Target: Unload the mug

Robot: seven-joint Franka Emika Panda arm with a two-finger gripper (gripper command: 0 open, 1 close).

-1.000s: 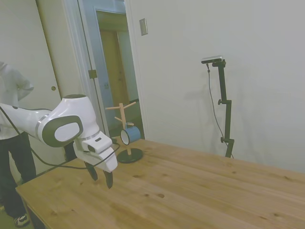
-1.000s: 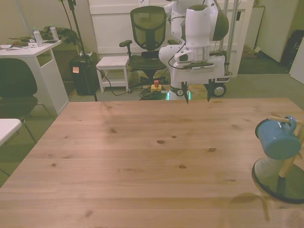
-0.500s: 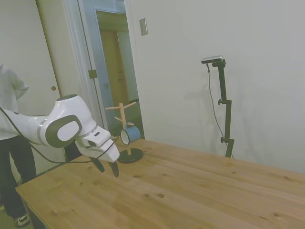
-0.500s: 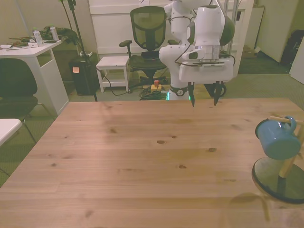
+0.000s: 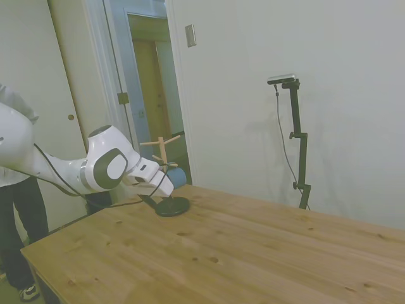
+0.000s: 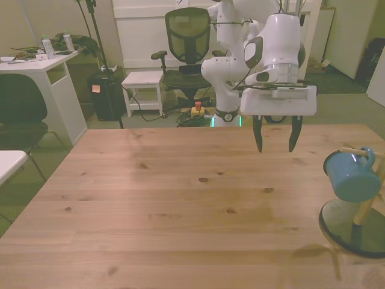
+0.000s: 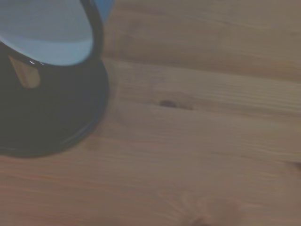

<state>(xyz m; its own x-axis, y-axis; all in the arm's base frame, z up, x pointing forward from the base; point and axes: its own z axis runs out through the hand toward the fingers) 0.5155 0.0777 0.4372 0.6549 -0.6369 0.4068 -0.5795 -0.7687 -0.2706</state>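
Tool [image 6: 275,133] hangs over the table [image 6: 180,205], fingers spread and empty, upper right of the front view. The mug [image 6: 351,176] hangs on the peg stand [image 6: 361,217] at the right edge.

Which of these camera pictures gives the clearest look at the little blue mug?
The front view: the mug hangs in full by its handle on the wooden peg stand, mouth turned sideways. In the side view the arm hides the mouth and part of the blue body. The wrist view shows little of the mug beyond its blurred white inside.
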